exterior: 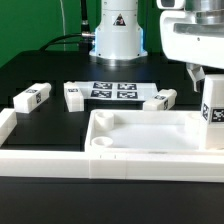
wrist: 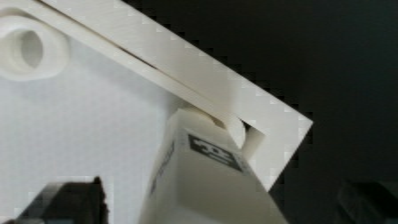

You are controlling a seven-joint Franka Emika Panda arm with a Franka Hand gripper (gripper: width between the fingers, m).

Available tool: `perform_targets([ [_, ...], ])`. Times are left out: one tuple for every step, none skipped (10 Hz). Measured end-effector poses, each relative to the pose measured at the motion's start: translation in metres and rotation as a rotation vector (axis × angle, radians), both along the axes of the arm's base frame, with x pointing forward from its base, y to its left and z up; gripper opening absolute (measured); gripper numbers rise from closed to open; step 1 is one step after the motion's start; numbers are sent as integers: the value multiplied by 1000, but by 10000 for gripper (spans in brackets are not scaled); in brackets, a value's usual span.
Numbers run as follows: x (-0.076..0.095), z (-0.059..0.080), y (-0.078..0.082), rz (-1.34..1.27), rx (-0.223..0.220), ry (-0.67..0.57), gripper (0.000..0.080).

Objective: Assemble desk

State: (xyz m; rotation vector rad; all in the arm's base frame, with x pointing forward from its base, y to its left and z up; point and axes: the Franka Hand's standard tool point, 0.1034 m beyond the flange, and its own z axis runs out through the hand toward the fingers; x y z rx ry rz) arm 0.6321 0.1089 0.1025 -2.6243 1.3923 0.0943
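— Black bench (exterior: 60,70): where is the tabletop (exterior: 150,132) kept?
— Against the barrier wall (exterior: 60,162), likely for bracing. One leg (exterior: 212,100) is stood in a corner socket. The hand (wrist: 217,198) is spread wide either side of it, with nothing held.

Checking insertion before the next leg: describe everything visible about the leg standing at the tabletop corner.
The upright leg is white, plastic-looking, square-section, with a black-and-white tag on its side. It stands at the tabletop's near corner on the exterior view's right. The open gripper straddles it without visible contact. Seating depth cannot be told.
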Motion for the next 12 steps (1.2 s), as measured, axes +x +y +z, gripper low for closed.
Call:
perform_targets([
  [-1, 1, -1, 116, -14, -3, 649],
  [1, 3, -2, 249, -31, -26, 649],
  [2, 4, -3, 365, -48, -44, 649],
  [3, 5, -4, 473, -65, -57, 649],
  [4, 6, -4, 588, -85, -72, 649],
  [5, 7, -3, 686, -96, -84, 649],
  [5, 7, -1, 771, -107, -94, 649],
  [4, 7, 2, 823, -115, -98, 649],
  [3, 6, 2, 931, -119, -111, 649],
  [1, 4, 0, 1005, -118, -116, 649],
  [1, 2, -3, 1062, -116, -122, 637],
  [1, 2, -5, 1075, -115, -122, 637],
])
